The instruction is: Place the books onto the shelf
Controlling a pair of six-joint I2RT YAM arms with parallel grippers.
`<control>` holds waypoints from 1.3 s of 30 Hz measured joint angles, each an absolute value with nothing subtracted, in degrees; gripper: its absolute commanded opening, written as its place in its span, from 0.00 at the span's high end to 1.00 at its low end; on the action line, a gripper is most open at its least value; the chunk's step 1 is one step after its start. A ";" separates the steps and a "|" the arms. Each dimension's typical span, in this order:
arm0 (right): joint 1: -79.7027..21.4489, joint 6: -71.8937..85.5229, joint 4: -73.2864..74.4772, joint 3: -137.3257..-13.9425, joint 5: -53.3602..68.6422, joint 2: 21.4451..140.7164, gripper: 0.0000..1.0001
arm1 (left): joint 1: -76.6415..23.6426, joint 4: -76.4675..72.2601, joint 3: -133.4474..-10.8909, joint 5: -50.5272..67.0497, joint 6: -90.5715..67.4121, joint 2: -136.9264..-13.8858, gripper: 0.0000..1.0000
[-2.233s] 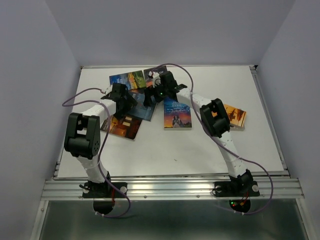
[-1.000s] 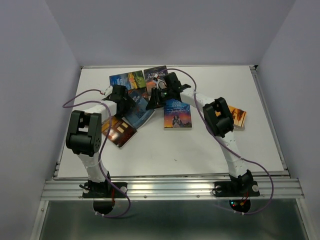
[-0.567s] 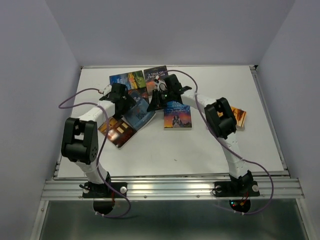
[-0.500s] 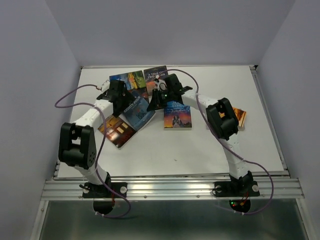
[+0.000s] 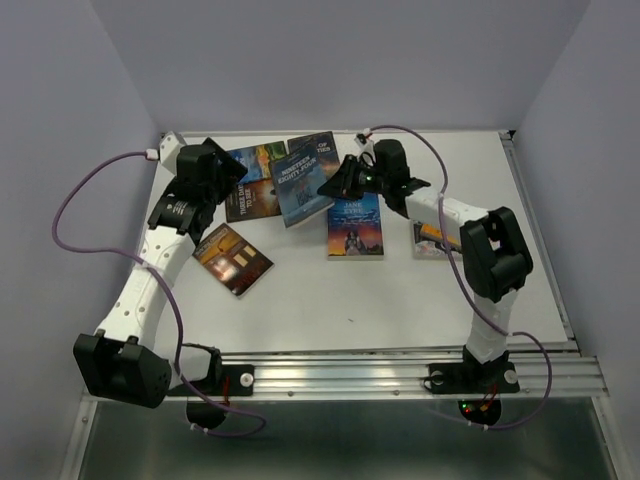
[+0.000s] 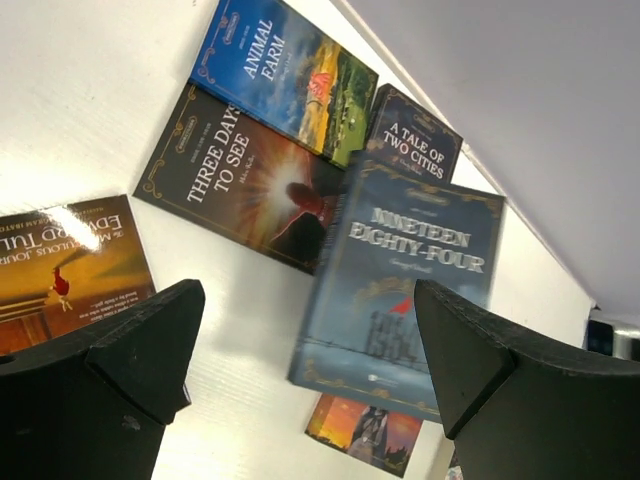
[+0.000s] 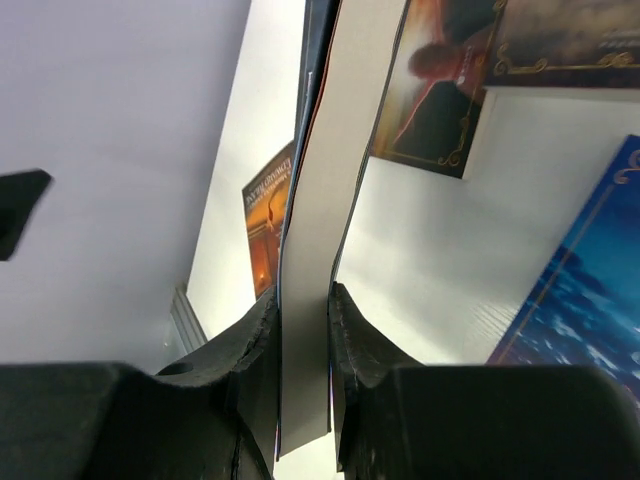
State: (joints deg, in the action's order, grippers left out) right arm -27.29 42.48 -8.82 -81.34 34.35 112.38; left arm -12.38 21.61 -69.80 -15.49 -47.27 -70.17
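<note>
My right gripper is shut on the edge of a blue book, "Nineteen Eighty-Four", and holds it tilted above the table. In the right wrist view its page edge sits clamped between the pads. My left gripper hangs open at the back left, apart from every book; its fingers frame the held book. Lying flat are "Animal Farm", "Three Days to See", "A Tale of Two Cities", an orange-brown book and a blue-and-orange one. The shelf is out of view.
Another book lies partly under my right forearm. The white table ends at a metal rail along the near edge. Grey walls close in the back and both sides.
The left gripper has stayed open and drawn back to the left. The right gripper has lifted the blue book up and toward the back right.
</note>
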 measured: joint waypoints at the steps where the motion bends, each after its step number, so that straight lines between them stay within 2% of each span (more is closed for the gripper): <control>1: -26.52 43.11 -9.89 -79.96 34.26 110.91 0.99 | -12.38 21.76 -69.43 -15.51 -47.16 -70.00 0.01; 12: -18.90 44.42 -13.39 -58.70 30.74 91.00 0.99 | -12.38 20.82 -64.40 -11.14 -41.82 -69.84 0.01; 17: -17.47 44.56 -13.37 -52.21 28.01 85.82 0.99 | -12.38 19.03 -63.33 -8.88 -39.35 -69.58 0.01; 29: -17.12 45.25 -13.87 -48.62 26.55 86.61 0.99 | -12.38 17.80 -63.35 -6.35 -35.55 -71.11 0.01; 39: -16.36 47.57 -18.74 -46.94 28.86 95.18 0.99 | -12.38 16.93 -63.35 -4.58 -34.65 -73.45 0.01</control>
